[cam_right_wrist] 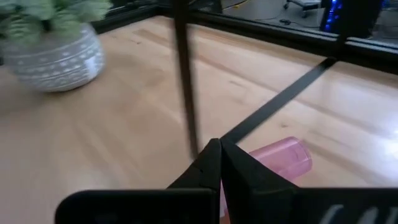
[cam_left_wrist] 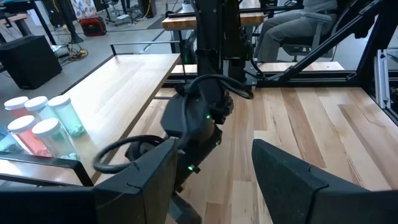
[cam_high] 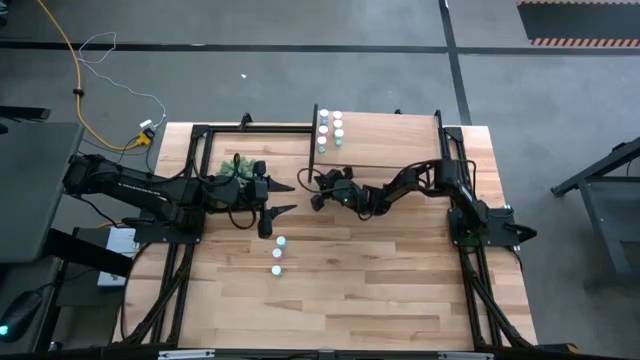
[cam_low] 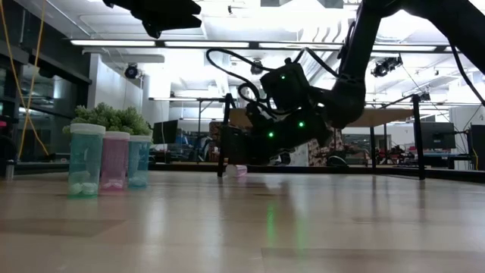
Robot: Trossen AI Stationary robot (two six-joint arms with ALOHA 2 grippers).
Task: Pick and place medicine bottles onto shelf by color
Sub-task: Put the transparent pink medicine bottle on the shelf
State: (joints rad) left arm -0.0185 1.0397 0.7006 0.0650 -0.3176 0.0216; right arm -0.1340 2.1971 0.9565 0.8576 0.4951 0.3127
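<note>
Several medicine bottles (cam_high: 330,130) stand at the left end of the light-wood shelf (cam_high: 400,140); they also show in the left wrist view (cam_left_wrist: 43,124). Three more bottles (cam_high: 278,255), teal, pink and blue (cam_low: 114,161), stand on the tabletop. One pink bottle (cam_right_wrist: 283,158) lies on its side on the table by the shelf's black support; it also shows in the low view (cam_low: 238,171). My right gripper (cam_right_wrist: 219,149) is shut, low over the table at the shelf's near left corner (cam_high: 318,190), right by that bottle. My left gripper (cam_high: 275,213) is open and empty (cam_left_wrist: 214,180), facing the right gripper. My right gripper's shut fingertips (cam_right_wrist: 214,158) stand right beside the lying pink bottle's side (cam_right_wrist: 261,163). I cannot tell whether they touch it. The bottle lies on the table, outside the fingers.
A green plant in a white patterned pot (cam_high: 235,167) stands on the table near the shelf's left end, close behind my left gripper; it also shows in the right wrist view (cam_right_wrist: 53,43). The shelf's thin black supports (cam_right_wrist: 186,81) stand near my right gripper. Bare tabletop lies toward the near edge (cam_high: 380,290).
</note>
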